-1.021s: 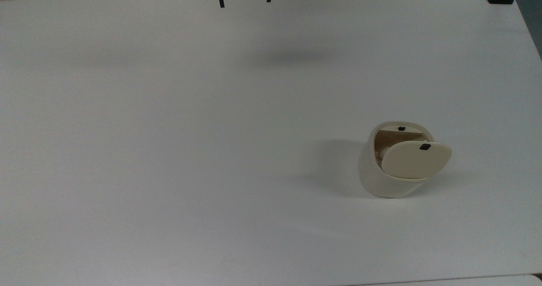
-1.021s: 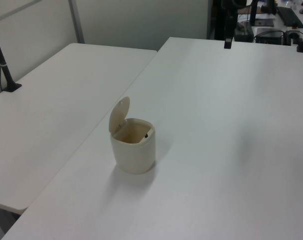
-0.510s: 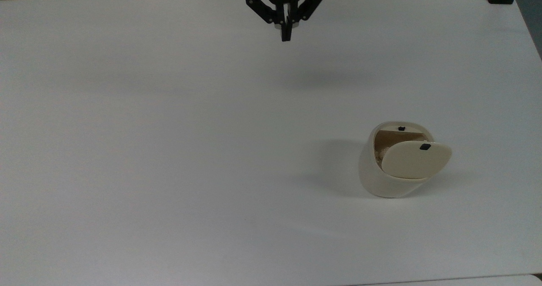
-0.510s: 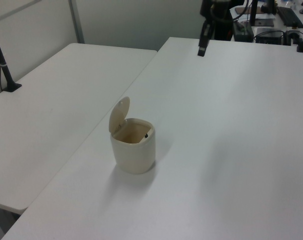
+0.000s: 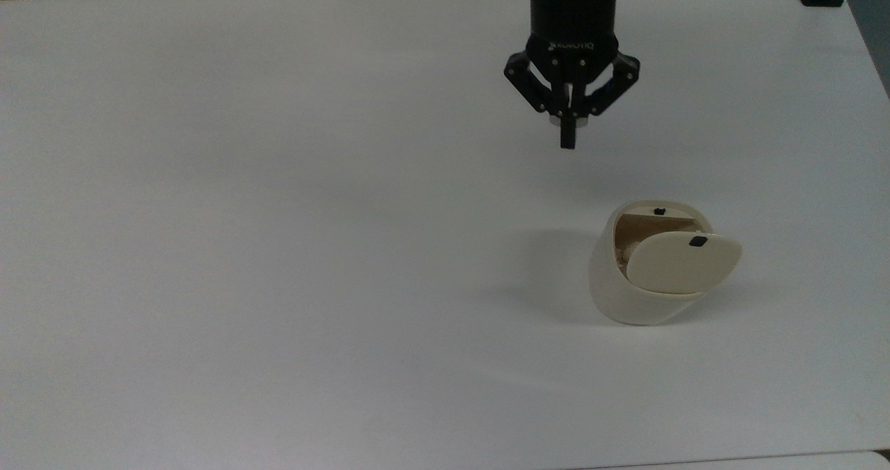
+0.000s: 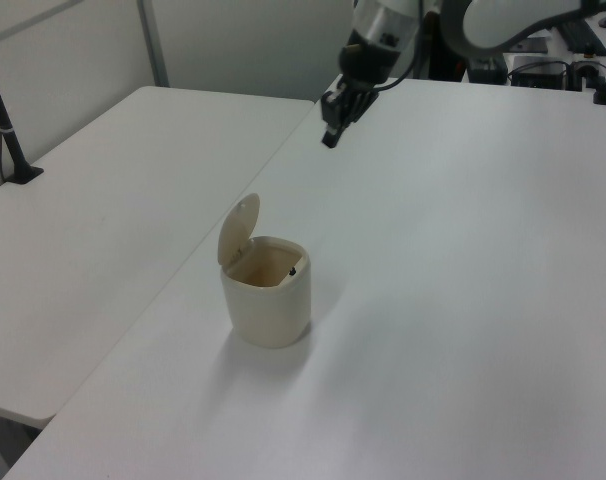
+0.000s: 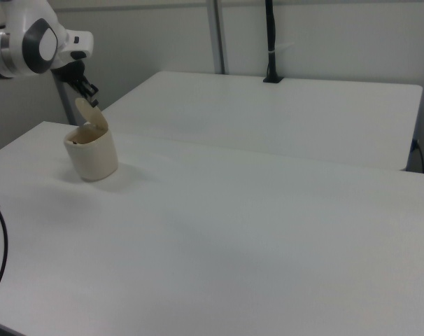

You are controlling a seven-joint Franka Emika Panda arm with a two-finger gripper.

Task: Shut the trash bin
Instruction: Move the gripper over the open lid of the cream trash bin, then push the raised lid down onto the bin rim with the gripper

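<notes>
The end effector (image 5: 568,140) hangs in the air above the white bench (image 5: 278,247). Its two black fingers are pressed together into one thin point, and they hold nothing. The point faces down at the bench. In the left view the end effector (image 6: 330,138) sits at the end of a white and gray arm (image 6: 383,25) that comes in from the top. In the right view the end effector (image 7: 90,89) is just behind the raised lid, near the right view's left edge.

The trash bin (image 5: 629,286) stands upright on the bench, apart from the end effector. In the top view it is lower and a bit to the top view's right of the fingers. It is small and cream-white. Its lid (image 5: 683,261) is tipped up on its hinge, so the bin is open. A small black mark (image 5: 697,241) sits on the lid. You can see brown inside the bin (image 6: 263,268).

A second white bench (image 6: 103,220) stands beside the first one.
</notes>
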